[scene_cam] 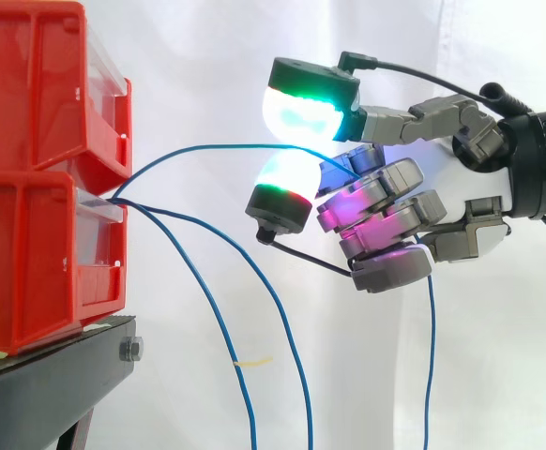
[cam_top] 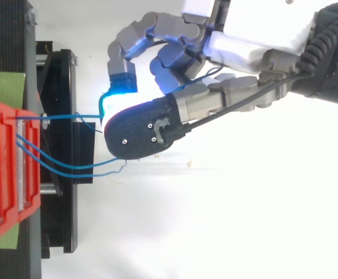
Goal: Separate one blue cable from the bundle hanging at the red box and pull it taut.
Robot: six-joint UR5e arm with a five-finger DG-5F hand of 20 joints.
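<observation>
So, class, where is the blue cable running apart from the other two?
In the side view, the separated blue cable arcs from the red bins at left to the curled fingers of the hand at right, above two hanging cables.

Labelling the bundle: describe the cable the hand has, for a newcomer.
Find the red bins at left; three blue cables leave the lower one's front. The held cable is the topmost, arching right into the hand, while the other two droop downward.

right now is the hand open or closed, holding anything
hand: closed, fingers curled round one blue cable from the red box
</observation>
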